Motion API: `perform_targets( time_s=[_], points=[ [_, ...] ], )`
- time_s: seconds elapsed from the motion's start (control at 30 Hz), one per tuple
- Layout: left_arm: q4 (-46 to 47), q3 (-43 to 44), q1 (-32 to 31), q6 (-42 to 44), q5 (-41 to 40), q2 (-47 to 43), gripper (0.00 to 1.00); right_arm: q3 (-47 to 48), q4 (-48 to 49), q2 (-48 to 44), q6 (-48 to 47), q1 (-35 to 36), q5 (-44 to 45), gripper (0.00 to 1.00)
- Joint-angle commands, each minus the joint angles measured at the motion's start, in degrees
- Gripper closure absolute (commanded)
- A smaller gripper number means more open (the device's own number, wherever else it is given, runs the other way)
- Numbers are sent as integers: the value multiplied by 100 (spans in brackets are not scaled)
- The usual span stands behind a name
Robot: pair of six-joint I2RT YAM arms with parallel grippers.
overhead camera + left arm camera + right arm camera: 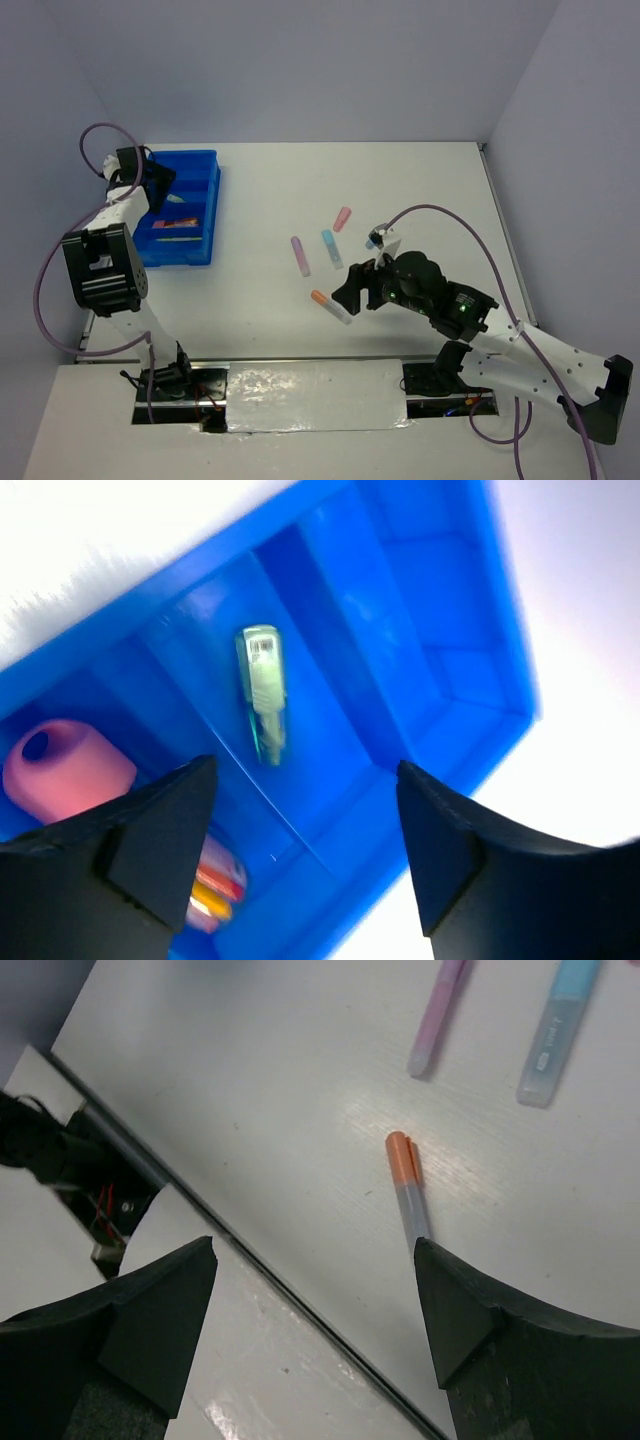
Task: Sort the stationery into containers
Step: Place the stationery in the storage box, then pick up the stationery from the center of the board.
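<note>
Five loose markers show on the tabletop (440, 190) in the top view: a pink marker (342, 218), a light blue marker (331, 248), a purple marker (300, 255), an orange-capped marker (330, 304) and a blue one partly hidden by your right pincer. Your right pincer (352, 287) hangs just beside the orange-capped marker, with its jaws wide apart and empty. I judge it is placed there to take this marker, the nearest one to that arm.

Your left pincer (150, 178) stands over the blue tray (213, 212), also spread and holding nothing. The tray is on the left arm's side, so I judge this arm serves the compartments.

The top view does not show well what is in the tray. The left wrist view does: a green marker (262, 692) lies alone in one compartment and a pink tube (65, 765) in a neighbouring one. Some coloured pieces (215, 880) sit under one finger, too hidden to name. The right wrist view shows that the orange-capped marker is not yet between the fingers; it lies ahead of them.
</note>
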Motion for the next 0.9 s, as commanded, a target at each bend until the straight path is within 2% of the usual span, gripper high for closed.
perform_targets(
  time_s=[0.0, 0.03, 0.13, 0.17, 0.27, 0.37, 0.5, 0.63, 0.77, 0.87],
  points=[
    [148, 289, -275, 151, 4, -978, 15, 142, 34, 155, 412, -231, 630, 13],
    [-27, 499, -381, 396, -145, -1138, 10, 177, 8, 295, 483, -450, 639, 13],
    [-484, 1018, -873, 923, -251, -1744, 5, 406, -343, 707, 843, -933, 1050, 8],
    [-721, 1089, -1031, 1065, -400, -2068, 3, 450, -457, 840, 913, -1388, 1130, 7],
    [-1099, 1064, -1725, 1601, -296, -2753, 1, 625, -546, 1481, 1169, -1918, 1472, 6],
    [-1495, 616, -2166, 1980, 90, -3438, 1, 1037, -651, 2210, 1239, -2253, 1998, 6],
    [-1891, -533, -2517, 2444, 442, -4275, 1, 1670, -828, 3370, 1152, -2736, 1923, 7],
    [-2418, -1142, -2615, 3060, 618, -4759, 1, 2180, -801, 4496, 1073, -3070, 1905, 8],
    [-2490, -1791, -2615, 3737, 750, -5155, 1, 2813, -792, 5296, 1055, -3150, 1790, 11],
    [-2446, -2152, -2623, 3738, 662, -5357, 1, 3199, -898, 5894, 1064, -3150, 1790, 12]
  ],
)
